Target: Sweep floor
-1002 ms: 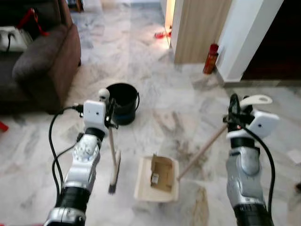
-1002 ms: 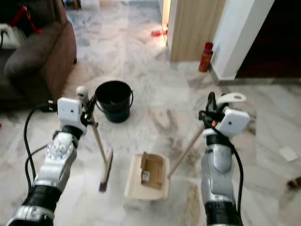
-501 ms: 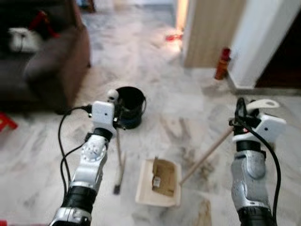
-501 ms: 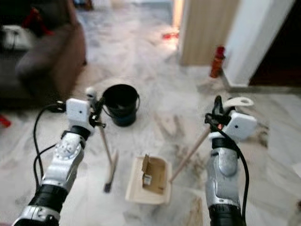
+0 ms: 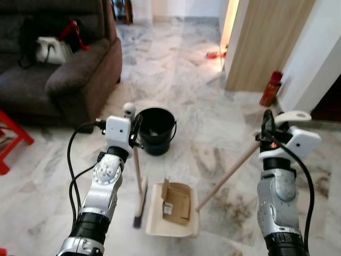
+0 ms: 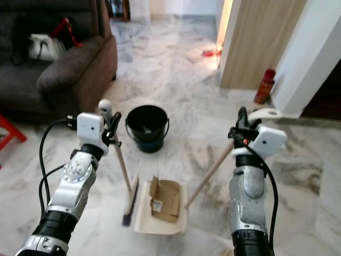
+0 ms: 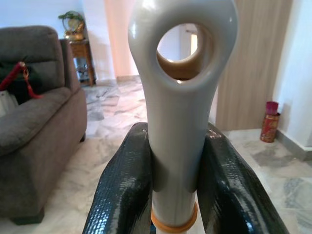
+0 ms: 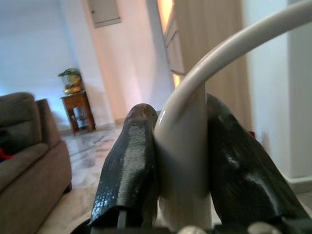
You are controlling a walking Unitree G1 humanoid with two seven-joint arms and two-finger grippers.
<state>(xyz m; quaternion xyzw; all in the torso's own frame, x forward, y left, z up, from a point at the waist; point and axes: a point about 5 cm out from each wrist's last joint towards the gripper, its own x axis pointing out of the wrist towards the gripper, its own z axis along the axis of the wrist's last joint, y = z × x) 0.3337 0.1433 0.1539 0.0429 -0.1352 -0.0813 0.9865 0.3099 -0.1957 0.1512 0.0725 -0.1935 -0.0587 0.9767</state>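
Looking down from the left eye view, you see your left end effector (image 5: 133,129) raised in front of the chest, closed around the top of the broom (image 5: 137,178) handle. The broom runs down from there, nearly upright, to its dark bristle head on the marble floor (image 5: 202,106), just beside the left edge of the dustpan (image 5: 171,205). Your right end effector (image 5: 266,128) grips the upper end of the dustpan's long wooden handle, which slants down and to the left to the cream pan lying flat on the floor between your arms. A piece of brown cardboard (image 5: 176,198) sits in the pan. Just beyond the broom stands a black bucket (image 5: 155,129). A dark sofa (image 5: 69,74) fills the far left, and a red can (image 5: 271,88) stands by the wall (image 5: 319,48) at the far right.

The right eye view gives you the same layout: broom head touching down next to the pan, bucket behind it.

In the left wrist view, your two black fingers (image 7: 126,190) press against both sides of the broom's pale grip, just under its hanging loop, with no gap.

In the right wrist view, your fingers (image 8: 130,170) are clamped on the white curved grip of the dustpan handle, one on each side.
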